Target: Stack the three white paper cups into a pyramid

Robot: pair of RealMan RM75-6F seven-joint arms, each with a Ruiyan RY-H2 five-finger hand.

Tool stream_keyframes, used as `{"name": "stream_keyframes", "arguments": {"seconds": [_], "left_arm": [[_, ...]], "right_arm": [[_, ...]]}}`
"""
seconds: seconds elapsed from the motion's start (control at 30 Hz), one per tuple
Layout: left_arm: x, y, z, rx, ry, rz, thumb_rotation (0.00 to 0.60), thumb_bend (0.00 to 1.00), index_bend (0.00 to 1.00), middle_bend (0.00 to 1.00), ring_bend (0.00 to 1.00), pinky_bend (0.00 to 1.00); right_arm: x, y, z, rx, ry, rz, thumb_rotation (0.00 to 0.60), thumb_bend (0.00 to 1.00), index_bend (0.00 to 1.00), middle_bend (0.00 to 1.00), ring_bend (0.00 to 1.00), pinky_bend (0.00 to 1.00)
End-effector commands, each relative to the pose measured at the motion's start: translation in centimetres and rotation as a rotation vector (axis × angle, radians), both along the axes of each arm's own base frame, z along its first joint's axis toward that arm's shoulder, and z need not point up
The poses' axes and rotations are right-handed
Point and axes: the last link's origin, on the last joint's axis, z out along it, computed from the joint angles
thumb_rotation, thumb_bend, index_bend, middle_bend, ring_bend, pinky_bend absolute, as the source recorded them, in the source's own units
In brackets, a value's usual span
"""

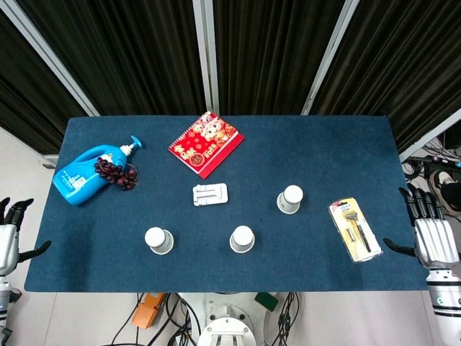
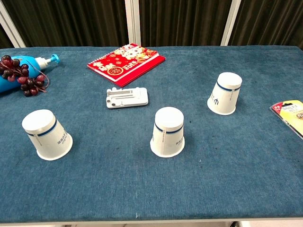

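Observation:
Three white paper cups stand upside down and apart on the blue table point(image 1: 317, 148): a left cup point(image 1: 158, 240) point(image 2: 46, 135), a middle cup point(image 1: 242, 238) point(image 2: 168, 131) and a right cup point(image 1: 290, 199) point(image 2: 225, 93) further back. My left hand point(image 1: 10, 234) hangs beside the table's left edge, fingers spread, holding nothing. My right hand point(image 1: 432, 234) hangs beside the right edge, fingers apart and empty. Neither hand shows in the chest view.
A blue pump bottle point(image 1: 85, 173) with a dark grape bunch point(image 1: 117, 173) lies at the back left. A red booklet point(image 1: 206, 143) lies at the back centre, a small white plastic stand point(image 1: 209, 194) before it. A packaged tool point(image 1: 353, 229) lies near the right edge.

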Motion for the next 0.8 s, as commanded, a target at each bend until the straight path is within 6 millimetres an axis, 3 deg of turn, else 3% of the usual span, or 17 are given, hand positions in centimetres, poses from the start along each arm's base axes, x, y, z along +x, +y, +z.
{"name": "stream_keyframes", "arguments": {"seconds": [0.03, 0.2, 0.33, 0.63, 0.8], "left_arm": [[0.1, 0.0, -0.2, -0.012, -0.014, 0.000, 0.600, 0.11, 0.15, 0.17, 0.05, 0.02], [1.1, 0.6, -0.6, -0.039, -0.043, -0.043, 0.600, 0.11, 0.15, 0.17, 0.05, 0.02], [3.2, 1.6, -1.2, -0.090, -0.072, -0.132, 0.600, 0.11, 0.15, 0.17, 0.05, 0.02], [8.8, 3.5, -5.7, -0.341, -0.111, -0.337, 0.598, 0.11, 0.17, 0.19, 0.06, 0.02], [11.0, 3.8, -8.6, -0.456, -0.121, -0.392, 0.541, 0.11, 0.17, 0.22, 0.10, 0.02]], "right_arm": [[0.2, -0.1, -0.2, 0.006, -0.004, 0.004, 0.600, 0.07, 0.00, 0.01, 0.00, 0.07], [0.7, -0.2, 0.3, 0.021, -0.022, 0.005, 0.600, 0.07, 0.00, 0.01, 0.00, 0.07], [1.4, -0.4, 1.7, 0.011, -0.014, 0.014, 0.600, 0.07, 0.00, 0.01, 0.00, 0.07], [3.3, -1.0, 4.0, -0.025, 0.009, 0.040, 0.600, 0.07, 0.00, 0.02, 0.00, 0.07], [3.6, -1.1, 4.1, -0.026, 0.004, 0.046, 0.600, 0.07, 0.00, 0.03, 0.00, 0.07]]}}
